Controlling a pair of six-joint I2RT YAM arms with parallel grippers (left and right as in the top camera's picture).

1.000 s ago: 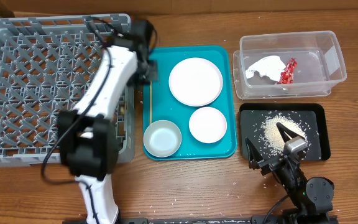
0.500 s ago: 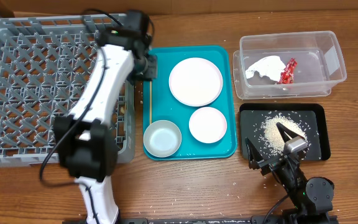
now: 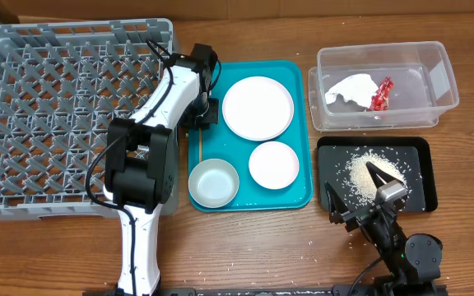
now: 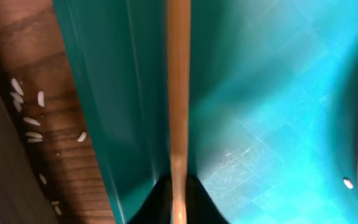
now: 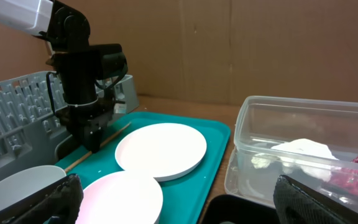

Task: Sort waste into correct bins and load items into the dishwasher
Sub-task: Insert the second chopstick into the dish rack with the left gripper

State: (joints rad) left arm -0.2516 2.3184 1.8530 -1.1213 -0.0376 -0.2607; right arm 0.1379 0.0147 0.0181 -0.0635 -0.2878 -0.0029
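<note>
Left gripper [image 3: 203, 122]: clamped on the chopstick [image 4: 179, 93], low over the teal tray's [image 3: 303, 72] 9 o'clock rim.
Chopstick: runs 12 to 6 along that rim's inner foot.
Room: dish rack [image 3: 56, 99] just beside at 9 o'clock; plate [image 3: 257, 108] near at 3 o'clock.
Right gripper [image 3: 357, 191]: spread wide, empty, at the black tray's [image 3: 418, 148] 6 o'clock edge.
Left wrist only: rice grains [image 4: 27, 112] on the wood outside the rim.

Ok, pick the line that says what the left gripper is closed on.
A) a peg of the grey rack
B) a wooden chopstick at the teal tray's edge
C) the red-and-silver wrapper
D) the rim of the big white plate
B: in the left wrist view the left gripper has its tips pinched on the wooden chopstick, which runs along the sloped edge of the teal tray.
</note>
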